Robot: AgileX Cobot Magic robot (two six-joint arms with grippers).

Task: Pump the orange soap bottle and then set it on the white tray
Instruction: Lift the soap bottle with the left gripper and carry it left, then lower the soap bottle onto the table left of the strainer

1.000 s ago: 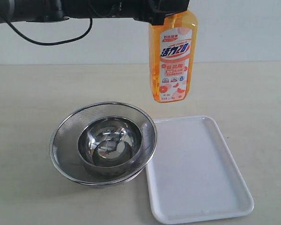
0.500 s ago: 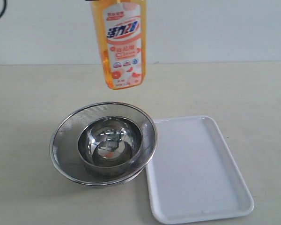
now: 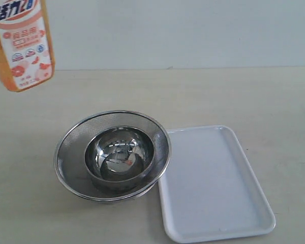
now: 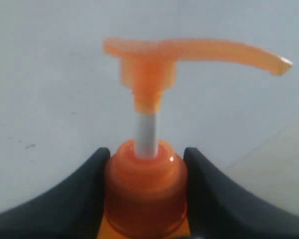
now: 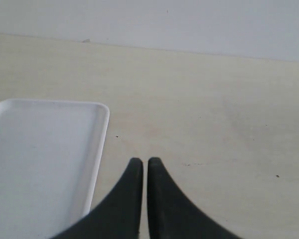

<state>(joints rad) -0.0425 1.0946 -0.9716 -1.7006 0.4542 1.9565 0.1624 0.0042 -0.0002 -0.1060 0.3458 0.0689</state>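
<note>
My left gripper (image 4: 146,155) clamps the orange soap bottle (image 3: 21,48) by its neck, in mid-air. The fingers of my right gripper (image 5: 141,162) sit together beside the white tray (image 3: 218,203).

A lab-style test bench with kitchen props: bare beige table (image 3: 254,96), blank wall (image 3: 193,30), steel strainer (image 3: 71,145), white tray (image 3: 213,183)

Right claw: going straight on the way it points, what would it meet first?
Probably the beige tabletop beside the flat white plastic tray; the shut right claw points past its rim, though depth is unclear.
</note>
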